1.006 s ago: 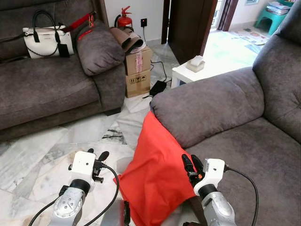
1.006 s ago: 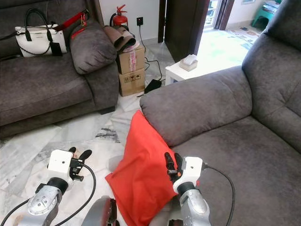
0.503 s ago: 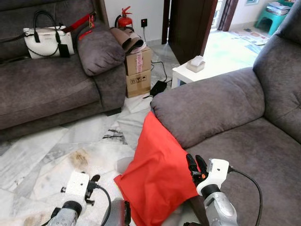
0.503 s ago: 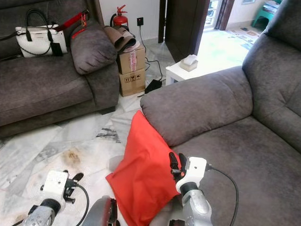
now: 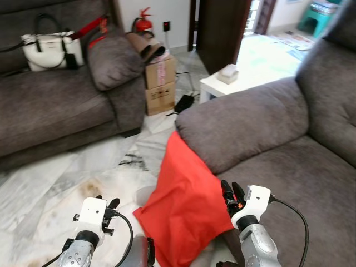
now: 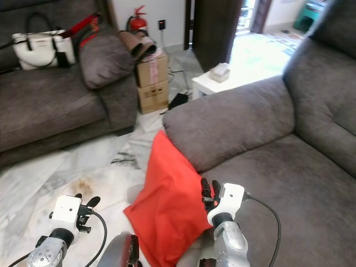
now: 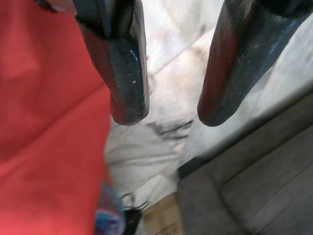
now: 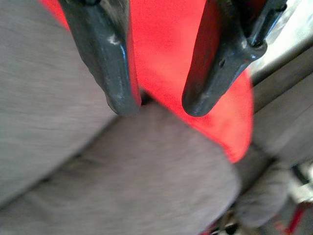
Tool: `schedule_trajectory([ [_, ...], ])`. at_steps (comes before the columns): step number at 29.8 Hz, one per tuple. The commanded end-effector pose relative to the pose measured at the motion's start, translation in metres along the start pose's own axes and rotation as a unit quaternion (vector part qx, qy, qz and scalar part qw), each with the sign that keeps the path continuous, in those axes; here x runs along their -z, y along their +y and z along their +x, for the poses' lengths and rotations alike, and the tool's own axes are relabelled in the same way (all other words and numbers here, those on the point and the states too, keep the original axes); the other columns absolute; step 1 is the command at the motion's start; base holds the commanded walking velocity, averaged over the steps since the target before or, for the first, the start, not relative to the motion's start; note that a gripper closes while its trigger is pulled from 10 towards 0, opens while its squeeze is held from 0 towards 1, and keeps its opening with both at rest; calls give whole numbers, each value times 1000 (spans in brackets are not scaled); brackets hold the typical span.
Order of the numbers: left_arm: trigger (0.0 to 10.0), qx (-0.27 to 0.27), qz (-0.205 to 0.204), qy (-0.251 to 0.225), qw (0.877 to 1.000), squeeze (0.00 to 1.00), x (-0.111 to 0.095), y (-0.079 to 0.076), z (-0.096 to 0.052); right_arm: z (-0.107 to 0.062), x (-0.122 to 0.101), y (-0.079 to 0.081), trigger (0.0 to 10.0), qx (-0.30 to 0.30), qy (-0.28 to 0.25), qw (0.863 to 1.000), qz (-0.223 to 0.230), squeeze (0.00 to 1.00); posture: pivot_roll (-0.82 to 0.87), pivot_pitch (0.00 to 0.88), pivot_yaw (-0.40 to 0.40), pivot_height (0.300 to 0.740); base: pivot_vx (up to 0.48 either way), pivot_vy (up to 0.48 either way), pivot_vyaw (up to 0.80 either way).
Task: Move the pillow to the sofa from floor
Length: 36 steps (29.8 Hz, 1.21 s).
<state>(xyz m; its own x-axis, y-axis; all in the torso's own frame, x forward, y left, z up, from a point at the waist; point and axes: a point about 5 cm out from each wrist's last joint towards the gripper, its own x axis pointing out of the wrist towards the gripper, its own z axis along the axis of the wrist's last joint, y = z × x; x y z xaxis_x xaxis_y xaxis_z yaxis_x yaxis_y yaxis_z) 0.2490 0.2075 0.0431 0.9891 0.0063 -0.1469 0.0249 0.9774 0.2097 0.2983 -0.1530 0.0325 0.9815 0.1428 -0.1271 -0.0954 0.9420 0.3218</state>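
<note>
Two sofas (image 5: 50, 111) (image 5: 289, 144), one red pillow (image 5: 186, 208), two cardboard boxes (image 5: 159, 83), one handbag (image 5: 50, 50).

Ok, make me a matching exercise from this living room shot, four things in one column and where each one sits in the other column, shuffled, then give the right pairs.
Things:
1. red pillow
2. white handbag
3. fire extinguisher
4. tissue box

Places:
A. on the small white table
B. on the seat of the far sofa
C. on the floor, leaning against the near sofa's armrest
D. by the wall behind the cardboard boxes

Pairs: 1-C, 2-B, 3-D, 4-A
</note>
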Motion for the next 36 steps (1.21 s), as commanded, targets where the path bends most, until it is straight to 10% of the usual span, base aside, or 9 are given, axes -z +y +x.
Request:
schedule_trajectory([
  [1, 10000, -2, -3, -6, 1000, 0, -1, 3, 0, -3, 5, 0, 10000, 7, 5, 1000, 4, 0, 63, 152, 49, 623, 0, 0, 0],
  [36, 10000, -27, -5, 76, 997, 0, 43, 9, -26, -2, 6, -2, 10000, 10, 8, 1000, 1, 0, 66, 154, 50, 623, 7, 0, 0],
])
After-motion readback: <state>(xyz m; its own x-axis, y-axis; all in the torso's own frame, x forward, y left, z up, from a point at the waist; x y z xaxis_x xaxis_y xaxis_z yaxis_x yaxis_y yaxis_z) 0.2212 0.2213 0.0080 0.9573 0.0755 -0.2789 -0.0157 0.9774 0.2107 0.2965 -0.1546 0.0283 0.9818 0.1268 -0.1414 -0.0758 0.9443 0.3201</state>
